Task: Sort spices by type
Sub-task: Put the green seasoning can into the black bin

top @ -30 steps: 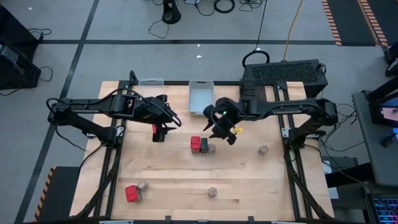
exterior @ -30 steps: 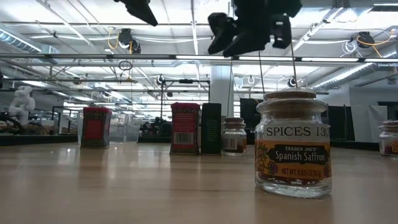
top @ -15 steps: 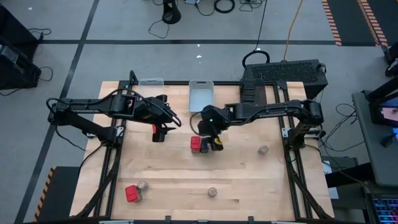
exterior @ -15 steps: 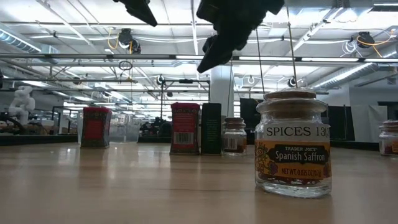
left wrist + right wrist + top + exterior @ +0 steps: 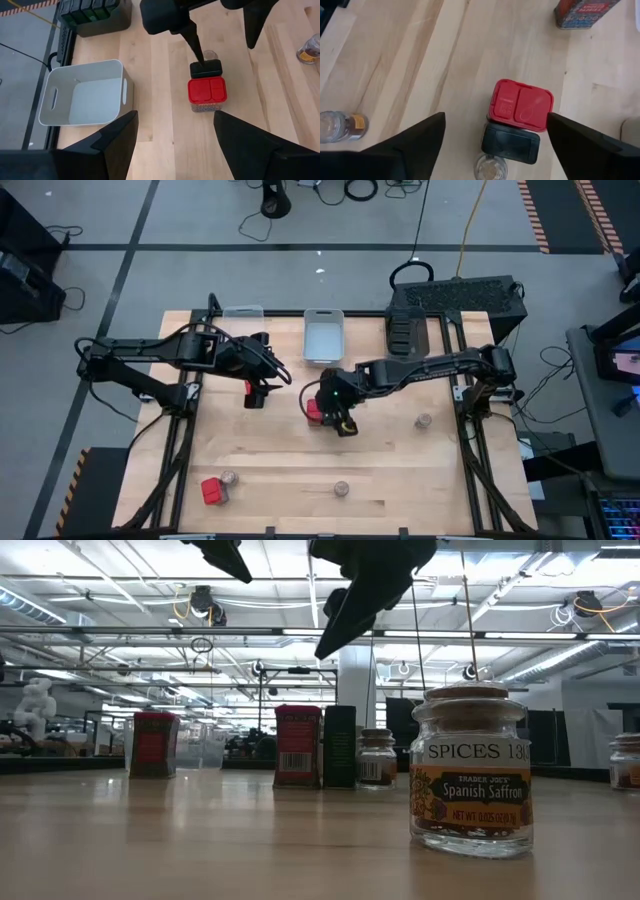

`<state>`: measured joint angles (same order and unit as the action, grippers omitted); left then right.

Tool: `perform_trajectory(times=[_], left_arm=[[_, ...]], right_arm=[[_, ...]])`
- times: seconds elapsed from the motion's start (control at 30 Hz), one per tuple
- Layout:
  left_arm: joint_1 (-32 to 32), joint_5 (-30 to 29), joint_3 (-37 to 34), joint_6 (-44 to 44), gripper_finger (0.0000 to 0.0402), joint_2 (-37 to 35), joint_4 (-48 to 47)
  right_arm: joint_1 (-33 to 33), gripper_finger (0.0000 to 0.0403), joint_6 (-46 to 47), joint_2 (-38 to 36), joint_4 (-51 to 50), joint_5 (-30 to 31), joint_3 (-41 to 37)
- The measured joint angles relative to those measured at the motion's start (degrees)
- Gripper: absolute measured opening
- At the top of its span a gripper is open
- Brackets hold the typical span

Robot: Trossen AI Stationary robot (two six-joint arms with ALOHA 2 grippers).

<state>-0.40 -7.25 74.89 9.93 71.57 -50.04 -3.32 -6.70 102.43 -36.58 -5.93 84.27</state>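
My right gripper (image 5: 335, 412) (image 5: 495, 116) hangs open above a tight group in the middle of the table: a red block (image 5: 522, 106), a dark grey block (image 5: 510, 142) and a small jar (image 5: 490, 167), all standing on the wood. The fingers stand wide on either side of them, touching nothing. In the low view my right gripper (image 5: 360, 590) is well above that group (image 5: 320, 745). My left gripper (image 5: 258, 385) (image 5: 175, 114) is open and raised beside another red block (image 5: 250, 388). More jars (image 5: 423, 421) (image 5: 341, 489) (image 5: 229, 478) and a red block (image 5: 210, 491) stand apart.
A white bin (image 5: 323, 337) (image 5: 82, 95) and a clear bin (image 5: 243, 311) sit at the table's far edge. A saffron jar (image 5: 470, 780) stands close to the low camera. Bare wood lies between the middle group and the near edge.
My right gripper has moved toward the table's left and a little toward the near edge. It has tipped downward and now hangs over the red and dark grey blocks in the middle. The blocks and jars have stayed where they were.
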Motion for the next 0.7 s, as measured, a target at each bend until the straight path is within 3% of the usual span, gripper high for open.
perform_trajectory(times=[0.7], left_arm=[[0.0, -0.02, -0.02, 0.48, 0.0267, 0.0, -0.26]], right_arm=[[-0.17, 0.0341, 0.66, -0.04, 6.83, -0.02, 0.0]])
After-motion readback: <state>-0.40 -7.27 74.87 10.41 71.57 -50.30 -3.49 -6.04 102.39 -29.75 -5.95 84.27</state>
